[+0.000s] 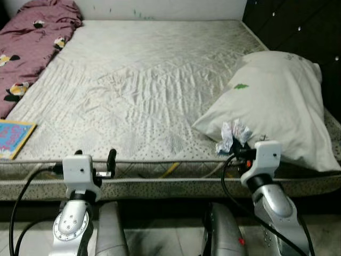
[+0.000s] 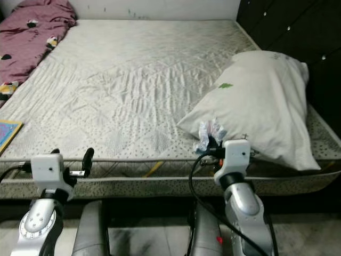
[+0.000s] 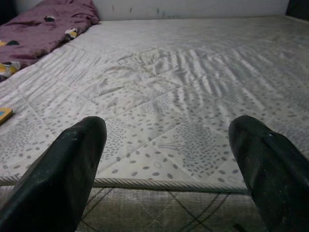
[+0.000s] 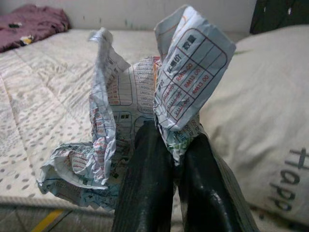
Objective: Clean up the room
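Beside pillow (image 1: 277, 101): right gripper (image 4: 166, 145) pinching crumpled paper (image 4: 145, 96), upright.

Grey dotted mattress (image 1: 149, 90), maroon floral blanket (image 1: 32, 37), white pillow (image 1: 277, 101)

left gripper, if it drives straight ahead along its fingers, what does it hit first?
Probably nothing soon: the open left gripper points low across the bare mattress. If it dips at all, it meets the near mattress edge first; height is hard to judge.

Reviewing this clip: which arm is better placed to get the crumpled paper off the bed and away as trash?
Right, most likely. The right claw is already shut on the crumpled paper, held up in front of the pillow. The left claw is open and empty at the mattress edge.
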You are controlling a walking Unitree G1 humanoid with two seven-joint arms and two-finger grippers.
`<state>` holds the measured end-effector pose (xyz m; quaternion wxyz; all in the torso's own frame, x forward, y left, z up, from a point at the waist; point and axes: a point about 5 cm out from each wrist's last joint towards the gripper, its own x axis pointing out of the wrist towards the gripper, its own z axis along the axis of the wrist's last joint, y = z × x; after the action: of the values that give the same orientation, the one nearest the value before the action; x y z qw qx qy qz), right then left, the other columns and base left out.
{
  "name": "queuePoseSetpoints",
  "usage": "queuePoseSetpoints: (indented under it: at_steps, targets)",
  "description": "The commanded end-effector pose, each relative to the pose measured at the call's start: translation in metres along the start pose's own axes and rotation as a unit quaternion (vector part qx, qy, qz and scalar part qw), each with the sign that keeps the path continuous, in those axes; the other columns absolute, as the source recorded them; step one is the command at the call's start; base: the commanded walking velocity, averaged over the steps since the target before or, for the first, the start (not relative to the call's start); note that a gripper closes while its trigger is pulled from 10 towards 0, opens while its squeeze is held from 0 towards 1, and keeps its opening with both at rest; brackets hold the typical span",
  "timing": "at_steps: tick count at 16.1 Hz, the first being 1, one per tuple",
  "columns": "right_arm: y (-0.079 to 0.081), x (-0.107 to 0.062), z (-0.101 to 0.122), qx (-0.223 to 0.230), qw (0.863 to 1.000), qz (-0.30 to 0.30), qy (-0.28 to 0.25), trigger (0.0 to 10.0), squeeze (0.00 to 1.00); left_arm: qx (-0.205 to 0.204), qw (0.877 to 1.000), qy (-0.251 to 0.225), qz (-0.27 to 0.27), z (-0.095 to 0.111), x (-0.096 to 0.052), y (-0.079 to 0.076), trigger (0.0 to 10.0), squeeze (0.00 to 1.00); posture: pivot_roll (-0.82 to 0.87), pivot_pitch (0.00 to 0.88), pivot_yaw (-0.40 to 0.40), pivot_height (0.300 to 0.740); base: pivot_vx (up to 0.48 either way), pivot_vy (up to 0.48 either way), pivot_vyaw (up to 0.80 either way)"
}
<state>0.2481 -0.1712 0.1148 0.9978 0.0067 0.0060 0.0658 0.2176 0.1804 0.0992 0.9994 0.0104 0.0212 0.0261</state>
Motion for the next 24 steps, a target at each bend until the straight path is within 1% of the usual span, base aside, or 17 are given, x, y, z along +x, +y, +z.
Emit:
queuePoseSetpoints:
  at_steps: [1,3,5,9,10,12,15,18,19,21,22,24]
  targets:
    - [0.003,0.000,0.002,0.007,1.000,-0.001,0.003,10.0,0.00,-0.001,1.000,0.001,0.004,0.002,-0.006,0.001,10.0,0.00,0.04,0.000,-0.021,0.581,0.000,0.000,0.00]
    - [0.006,-0.006,-0.001,0.023,1.000,-0.007,0.020,10.0,0.00,0.001,1.000,0.015,0.001,-0.001,-0.012,0.001,10.0,0.00,0.04,0.000,-0.021,0.604,0.000,0.000,0.00]
    - [0.007,-0.013,-0.004,0.021,0.999,-0.009,0.029,10.0,0.00,0.002,1.000,0.016,0.002,0.000,-0.011,0.001,10.0,0.00,0.03,0.000,-0.014,0.627,0.000,0.000,0.00]
    - [0.007,-0.006,0.005,0.020,1.000,-0.013,0.019,10.0,0.00,0.006,1.000,0.009,-0.005,0.005,-0.005,-0.002,10.0,0.00,0.02,0.000,-0.012,0.673,0.000,0.000,0.00]
    - [0.006,-0.007,0.005,0.015,1.000,-0.009,0.021,10.0,0.00,0.008,1.000,0.008,-0.003,0.005,-0.005,-0.002,10.0,0.00,0.02,0.000,-0.012,0.687,0.000,0.000,0.00]
    - [0.003,-0.007,0.003,0.013,1.000,-0.009,0.027,10.0,0.00,-0.002,1.000,0.017,0.013,0.002,-0.007,-0.002,10.0,0.00,0.02,0.000,-0.015,0.709,0.000,0.000,0.00]
    - [0.007,-0.006,0.005,0.014,1.000,-0.007,0.026,10.0,0.00,-0.009,1.000,0.018,0.010,0.001,-0.007,-0.004,10.0,0.00,0.02,0.000,-0.017,0.740,0.000,0.000,0.00]
    - [0.006,-0.006,0.003,0.015,0.999,-0.010,0.028,10.0,0.00,-0.004,0.999,0.027,0.027,0.000,-0.003,-0.003,10.0,0.00,0.01,0.000,-0.015,0.740,0.000,0.000,0.00]
    - [0.006,-0.005,0.003,0.015,0.999,-0.011,0.029,10.0,0.00,-0.001,0.999,0.023,0.030,0.001,-0.003,-0.002,10.0,0.00,0.01,0.000,-0.012,0.740,0.000,0.000,0.00]
    - [0.005,-0.008,-0.002,0.025,0.999,-0.021,0.037,10.0,0.00,-0.005,0.999,0.026,0.047,-0.001,-0.002,0.000,10.0,0.00,0.01,0.000,-0.019,0.740,0.000,0.000,0.00]
    - [0.006,-0.010,-0.005,0.023,0.999,-0.021,0.043,10.0,0.00,-0.009,0.998,0.025,0.056,0.000,-0.001,0.000,10.0,0.00,0.01,0.000,-0.023,0.740,0.000,0.000,0.00]
    - [0.007,-0.008,-0.005,0.022,0.999,-0.018,0.045,10.0,0.00,-0.011,0.998,0.025,0.055,0.000,0.000,0.000,10.0,0.00,0.01,0.000,-0.026,0.740,0.000,0.000,-0.22]
